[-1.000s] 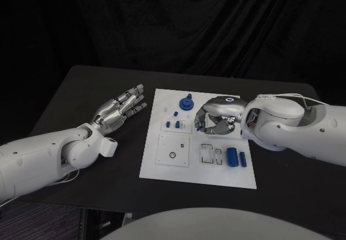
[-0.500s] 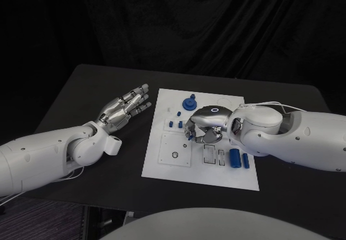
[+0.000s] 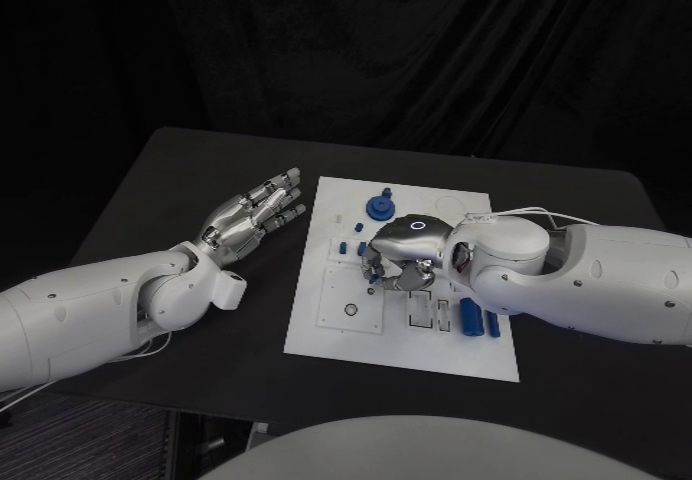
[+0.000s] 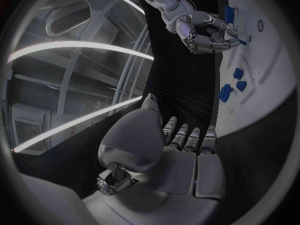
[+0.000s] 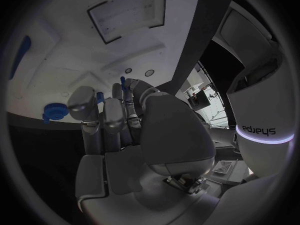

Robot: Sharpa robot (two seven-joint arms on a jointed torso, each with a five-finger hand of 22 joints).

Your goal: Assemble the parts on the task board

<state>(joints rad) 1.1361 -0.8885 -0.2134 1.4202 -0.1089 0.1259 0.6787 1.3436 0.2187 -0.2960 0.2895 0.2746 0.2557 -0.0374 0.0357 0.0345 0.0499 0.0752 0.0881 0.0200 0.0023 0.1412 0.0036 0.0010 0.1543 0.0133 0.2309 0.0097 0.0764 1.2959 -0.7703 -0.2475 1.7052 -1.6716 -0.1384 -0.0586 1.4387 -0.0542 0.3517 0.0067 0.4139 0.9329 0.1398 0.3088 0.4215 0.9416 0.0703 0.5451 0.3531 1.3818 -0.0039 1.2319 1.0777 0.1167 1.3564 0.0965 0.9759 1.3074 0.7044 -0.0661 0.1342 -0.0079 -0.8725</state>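
In the head view the white task board (image 3: 378, 335) lies in the middle of the black surface (image 3: 144, 190). The right hand (image 3: 401, 252) hangs over the board's centre, palm down and fingers curled in. In the left wrist view its fingertips pinch a small blue peg (image 4: 241, 42) just above the white plate; the grip looks like a pinch, though the peg is tiny there. The left hand (image 3: 250, 215) sits in the left-centre of the head view, off the board's left edge, flat with its fingers spread and nothing in it.

A blue gear-like part (image 3: 378, 206) stands near the board's upper edge, above the right hand. Small blue blocks (image 3: 346, 248) sit just left of that hand. In the lower right of the board a blue cylinder (image 3: 467, 313) lies beside a thinner blue bar (image 3: 490, 322), with empty rectangular slots (image 3: 421, 309) just to their left. A square recess with a round hole (image 3: 351, 300) occupies the board's lower left part.
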